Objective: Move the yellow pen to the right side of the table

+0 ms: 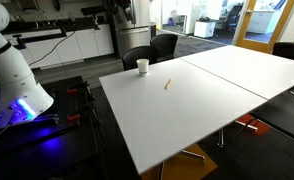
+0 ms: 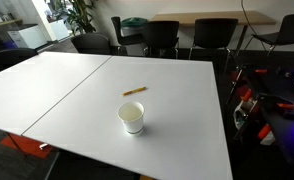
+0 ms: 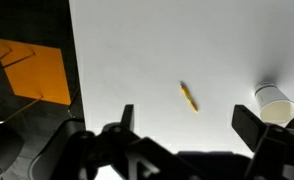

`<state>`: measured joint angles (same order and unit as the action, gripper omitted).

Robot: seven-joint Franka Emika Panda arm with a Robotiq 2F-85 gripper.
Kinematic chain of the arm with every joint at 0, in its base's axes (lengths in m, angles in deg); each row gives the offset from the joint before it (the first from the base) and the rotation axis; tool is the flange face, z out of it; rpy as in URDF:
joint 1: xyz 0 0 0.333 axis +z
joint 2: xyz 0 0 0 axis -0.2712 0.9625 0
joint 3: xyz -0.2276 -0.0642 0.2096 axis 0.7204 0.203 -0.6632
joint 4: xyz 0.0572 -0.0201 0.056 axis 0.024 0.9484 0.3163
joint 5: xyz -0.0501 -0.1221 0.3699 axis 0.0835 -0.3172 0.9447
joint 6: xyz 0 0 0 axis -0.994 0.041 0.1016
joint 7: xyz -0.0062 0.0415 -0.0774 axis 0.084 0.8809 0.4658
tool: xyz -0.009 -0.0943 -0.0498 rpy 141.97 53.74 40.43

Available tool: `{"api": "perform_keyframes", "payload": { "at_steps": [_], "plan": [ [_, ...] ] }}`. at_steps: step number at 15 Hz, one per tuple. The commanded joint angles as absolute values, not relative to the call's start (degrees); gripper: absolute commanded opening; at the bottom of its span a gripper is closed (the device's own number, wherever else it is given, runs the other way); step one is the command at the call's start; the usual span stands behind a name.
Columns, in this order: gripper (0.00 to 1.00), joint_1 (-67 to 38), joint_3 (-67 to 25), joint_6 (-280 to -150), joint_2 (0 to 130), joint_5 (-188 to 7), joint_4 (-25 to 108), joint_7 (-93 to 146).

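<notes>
The yellow pen [image 1: 168,84] lies flat on the white table [image 1: 207,100], a short way from the small white cup [image 1: 142,66]. It also shows in an exterior view [image 2: 134,91], beyond the cup [image 2: 132,118]. In the wrist view the pen [image 3: 189,97] lies on the table [image 3: 137,60] ahead of my gripper [image 3: 185,117], between the lines of the two fingers. The gripper is open and empty, well above the tabletop. The cup [image 3: 275,104] stands at the right edge of that view.
A seam [image 2: 72,88] joins the two table panels. Dark chairs [image 2: 162,37] stand along the far edge. The robot base [image 1: 12,70] with blue light is beside the table. An orange object [image 3: 35,70] lies on the floor past the table edge.
</notes>
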<state>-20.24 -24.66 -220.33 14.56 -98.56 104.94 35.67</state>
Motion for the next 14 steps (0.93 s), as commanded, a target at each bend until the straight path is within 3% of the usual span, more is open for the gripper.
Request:
{"api": "perform_keyframes", "payload": {
  "at_steps": [1, 14],
  "plan": [
    [1.0, -17.5, -24.1, -225.5, 25.5, -98.6, 98.3, 39.9],
    [1.0, -14.9, -25.1, -229.6, 56.0, -95.7, 79.6, 54.3]
  ]
}}
